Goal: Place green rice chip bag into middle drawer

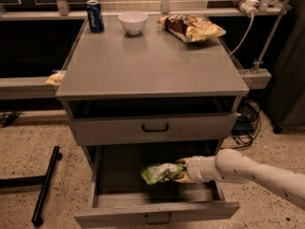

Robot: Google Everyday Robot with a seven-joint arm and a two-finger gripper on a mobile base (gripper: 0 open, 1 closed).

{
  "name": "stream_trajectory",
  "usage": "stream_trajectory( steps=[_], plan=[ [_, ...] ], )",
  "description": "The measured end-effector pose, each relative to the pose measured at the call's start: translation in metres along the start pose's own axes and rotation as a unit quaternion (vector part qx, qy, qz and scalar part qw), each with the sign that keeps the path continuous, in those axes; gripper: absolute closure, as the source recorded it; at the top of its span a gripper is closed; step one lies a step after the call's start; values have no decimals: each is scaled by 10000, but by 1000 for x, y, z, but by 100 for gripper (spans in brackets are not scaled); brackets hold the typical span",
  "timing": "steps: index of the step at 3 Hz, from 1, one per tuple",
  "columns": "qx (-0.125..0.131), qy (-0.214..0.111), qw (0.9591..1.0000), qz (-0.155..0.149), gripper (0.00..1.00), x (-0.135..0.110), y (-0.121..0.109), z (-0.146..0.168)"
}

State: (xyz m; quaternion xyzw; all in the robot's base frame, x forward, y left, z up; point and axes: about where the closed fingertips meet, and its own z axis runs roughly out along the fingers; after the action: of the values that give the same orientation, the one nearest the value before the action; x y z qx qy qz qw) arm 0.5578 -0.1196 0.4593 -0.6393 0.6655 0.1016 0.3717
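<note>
The green rice chip bag (pixel 159 172) is lime green with pale print and lies level inside the open middle drawer (pixel 157 213), held a little above its floor. My gripper (pixel 181 171) reaches in from the right on a thick white arm (pixel 248 171) and is shut on the bag's right end. The drawer is pulled out toward me, with its small dark handle (pixel 157 219) at the bottom of the view. The upper drawer (pixel 152 128) with a black handle is closed.
On the cabinet top (pixel 152 66) stand a blue can (pixel 95 15), a white bowl (pixel 133 22) and a yellow-and-brown snack bag (pixel 191 27). A black metal stand (pixel 45 185) lies on the floor at left. Cables (pixel 248 118) hang at right.
</note>
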Motion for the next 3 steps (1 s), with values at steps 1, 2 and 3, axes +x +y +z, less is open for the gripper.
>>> stream_trajectory(
  steps=[1, 2, 3],
  plan=[
    [70, -32, 9999, 136, 100, 17, -14, 19],
    [86, -39, 9998, 148, 81, 18, -16, 20],
    [86, -39, 9998, 148, 58, 18, -16, 20]
  ],
)
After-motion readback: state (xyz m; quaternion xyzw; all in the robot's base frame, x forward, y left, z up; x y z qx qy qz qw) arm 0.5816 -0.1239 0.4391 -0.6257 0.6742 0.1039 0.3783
